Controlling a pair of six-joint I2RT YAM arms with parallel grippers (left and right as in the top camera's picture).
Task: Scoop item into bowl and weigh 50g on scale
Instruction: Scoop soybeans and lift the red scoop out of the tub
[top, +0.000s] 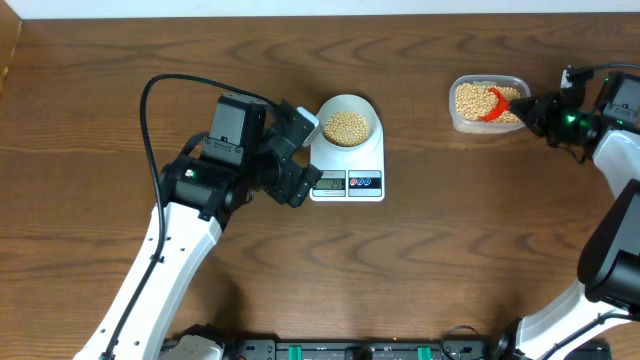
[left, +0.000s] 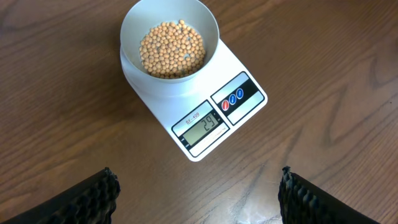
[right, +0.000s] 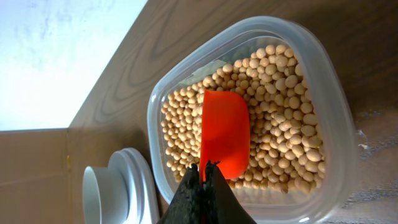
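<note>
Your left jaws hang apart beside the flat white scale carrying the pale round bowl of tan beans; right jaws clamp the orange plastic scoop.

both arms: white moulded links, black joint housings. left arm, left of the scale: green LED on a black joint block, black boxy module at the wrist, black cable looping out on the side away from the scale. left gripper: black fingers, ribbed pads. right arm, well right of the scale: same white/black build, green light at the wrist, thin dark lead over the top. right gripper: matte black, rough-textured.
</note>
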